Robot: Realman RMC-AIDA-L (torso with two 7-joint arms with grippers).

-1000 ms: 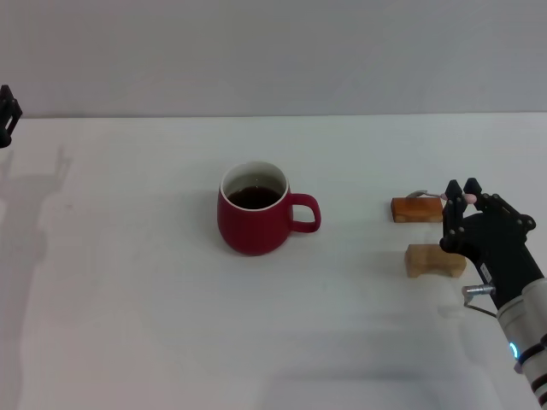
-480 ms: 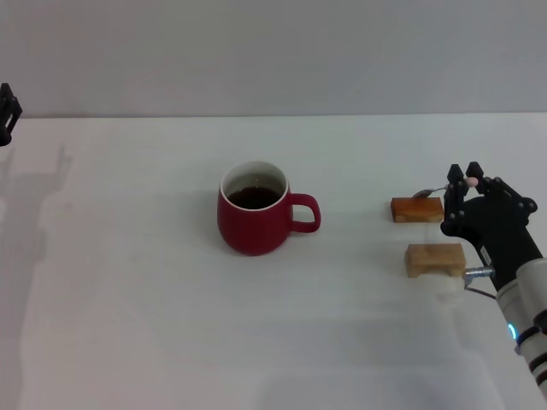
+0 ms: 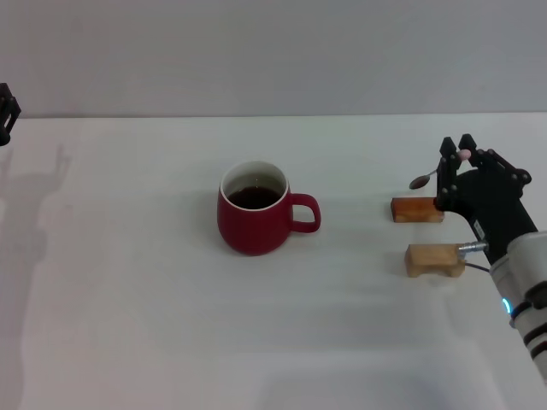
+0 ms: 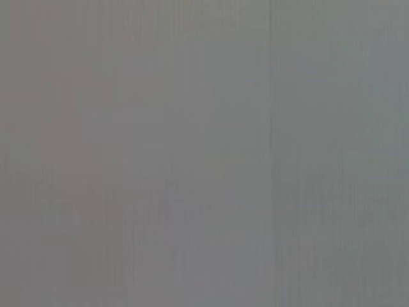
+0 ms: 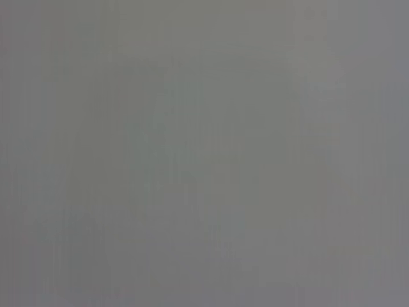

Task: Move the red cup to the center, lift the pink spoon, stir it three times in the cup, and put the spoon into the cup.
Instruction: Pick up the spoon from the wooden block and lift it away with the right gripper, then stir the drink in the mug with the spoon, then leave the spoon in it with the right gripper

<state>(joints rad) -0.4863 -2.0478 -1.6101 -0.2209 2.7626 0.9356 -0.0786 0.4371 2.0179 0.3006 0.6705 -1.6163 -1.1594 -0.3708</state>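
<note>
spoon's off the blocks, cup sits mid-table

so the surface is a plain white table point(image 3: 154, 325), matte, with a flat grey wall point(image 3: 273, 51) running behind it. faint shadows on the left side of the tabletop and that's about all for the room. both wrist views are just flat grey, nothing to read there.

the right gripper point(image 3: 455, 154) is over on the right side of the table, lifted above the two small wooden blocks point(image 3: 419, 209). its fingers are pinched together on the pale pink end of the pink spoon point(image 3: 425, 178), and the grey metal bowl sticks out to the left, tilted slightly down, hanging in the air above the farther block. the spoon isn't touching either block as far as i can see.

the red cup point(image 3: 253, 219) stands upright around the middle of the table, handle pointing right toward the blocks, dark liquid inside the white interior. it's well apart from the gripper.

the left gripper point(image 3: 7, 115) only peeks in at the far left edge, up by the back of the table. can't tell what its fingers are doing.
</note>
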